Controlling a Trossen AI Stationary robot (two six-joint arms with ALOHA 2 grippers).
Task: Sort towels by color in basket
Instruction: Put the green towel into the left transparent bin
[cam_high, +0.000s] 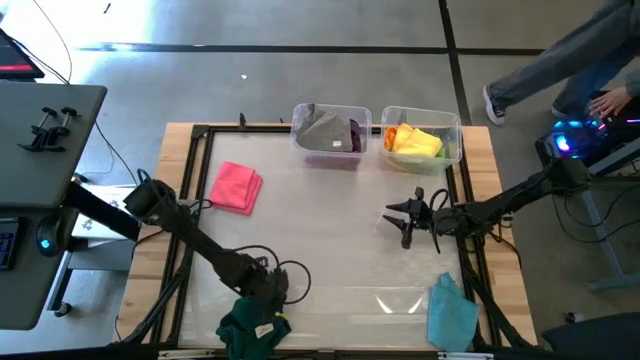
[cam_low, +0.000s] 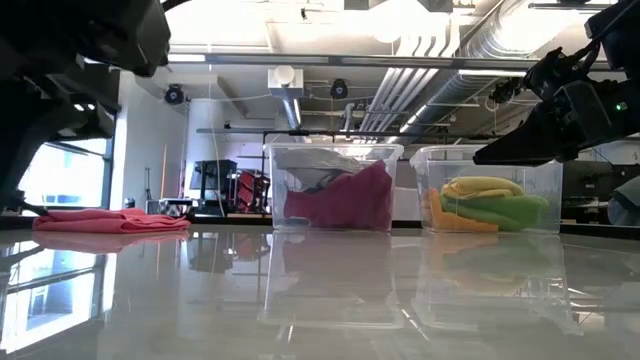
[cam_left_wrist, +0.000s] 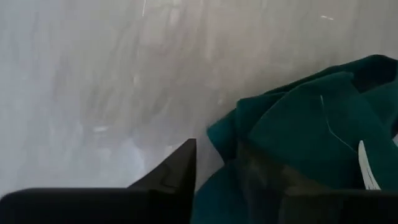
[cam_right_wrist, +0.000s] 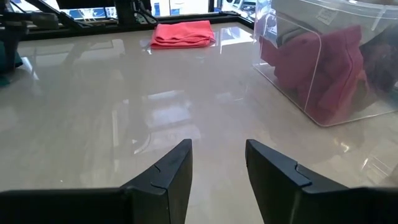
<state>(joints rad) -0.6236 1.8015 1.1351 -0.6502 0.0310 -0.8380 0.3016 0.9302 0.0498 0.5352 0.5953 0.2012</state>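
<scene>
The dark green towel (cam_high: 250, 335) lies bunched at the table's near edge, and my left gripper (cam_high: 266, 292) is opening at it from just beyond. It fills the left wrist view as teal cloth (cam_left_wrist: 298, 124) beside one dark finger (cam_left_wrist: 180, 171); the other finger is a dark blur in front of the cloth. My right gripper (cam_high: 408, 215) hovers open over the table's right middle, in front of the bins, touching nothing (cam_right_wrist: 217, 162). A pink towel (cam_high: 237, 187) lies flat on the left. A light blue towel (cam_high: 450, 312) lies near the right near corner. My left gripper is part open by a bunched fold at the dark green towel's far side (cam_left_wrist: 217, 155). The cloth sits between the two fingers and behind one of them. The fingers slant down from the table's far left. How much of the towel rests on the table cannot be told.
Two clear bins stand at the far edge. The left bin (cam_high: 330, 130) holds grey, purple and magenta cloths (cam_low: 340, 200); the right bin (cam_high: 420, 140) holds yellow, orange and light green ones (cam_low: 490, 205). A person (cam_high: 560, 60) stands beyond the table's far right corner.
</scene>
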